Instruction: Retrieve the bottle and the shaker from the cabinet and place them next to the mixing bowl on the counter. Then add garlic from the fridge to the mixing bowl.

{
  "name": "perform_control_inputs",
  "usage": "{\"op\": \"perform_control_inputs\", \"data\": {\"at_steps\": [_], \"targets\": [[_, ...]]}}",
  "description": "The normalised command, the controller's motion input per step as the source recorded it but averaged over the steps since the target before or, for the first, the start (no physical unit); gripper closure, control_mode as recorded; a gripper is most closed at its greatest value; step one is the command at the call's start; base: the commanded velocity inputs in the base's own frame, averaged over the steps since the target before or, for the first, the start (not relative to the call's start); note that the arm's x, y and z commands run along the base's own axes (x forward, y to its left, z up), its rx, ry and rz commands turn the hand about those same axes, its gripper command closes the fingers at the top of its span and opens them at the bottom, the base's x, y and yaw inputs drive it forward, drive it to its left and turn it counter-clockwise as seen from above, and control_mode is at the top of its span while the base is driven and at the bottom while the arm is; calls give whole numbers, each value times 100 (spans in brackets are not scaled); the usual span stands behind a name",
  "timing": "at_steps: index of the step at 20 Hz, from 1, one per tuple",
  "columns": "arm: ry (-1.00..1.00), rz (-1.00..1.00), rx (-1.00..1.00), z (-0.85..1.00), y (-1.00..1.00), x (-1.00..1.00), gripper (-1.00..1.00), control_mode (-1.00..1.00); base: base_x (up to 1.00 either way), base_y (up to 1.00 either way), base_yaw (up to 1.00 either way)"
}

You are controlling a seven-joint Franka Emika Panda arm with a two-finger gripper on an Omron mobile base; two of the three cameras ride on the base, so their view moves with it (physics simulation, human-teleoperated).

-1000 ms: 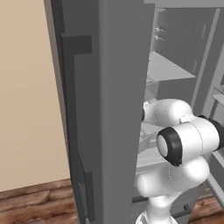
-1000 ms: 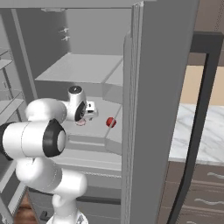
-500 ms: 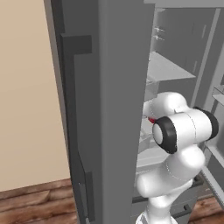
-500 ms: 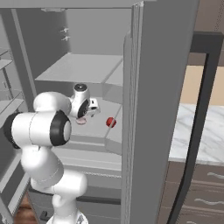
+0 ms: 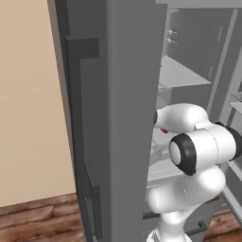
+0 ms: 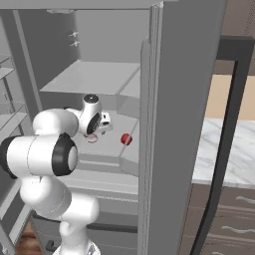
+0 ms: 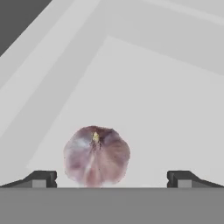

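- Garlic sits on a pale grey shelf inside the fridge, a purplish-white bulb with a little yellow tip on top.
- Gripper is wide open with nothing in it (hand view has both dark fingertips spread far apart at the bottom edge).
- Bulb lies between those tips, closer to the one on the left of the hand view, and touches neither.
- Right base view shows the white arm reaching into the open fridge, hand low over a pinkish spot on the shelf that looks like the garlic.
- Small red thing rests on that same shelf, near the hand, too small to name.
- Marble counter shows past the fridge wall.
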Motion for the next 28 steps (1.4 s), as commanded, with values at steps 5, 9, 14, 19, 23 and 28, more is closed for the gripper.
{"op": "perform_control_inputs", "data": {"at_steps": [5,9,14,19,23,28], "targets": [[0,6,0,0,8,-13,-100,-100,0,0,0],[0,14,0,0,6,10,-100,-100,0,0,0],[4,8,0,-1,0,7,-100,-100,0,0,0],[4,1,0,-13,0,1,-100,-100,0,0,0],[0,0,0,-12,0,20,-100,-100,0,0,0],[0,0,0,-10,0,11,-100,-100,0,0,0]]}}
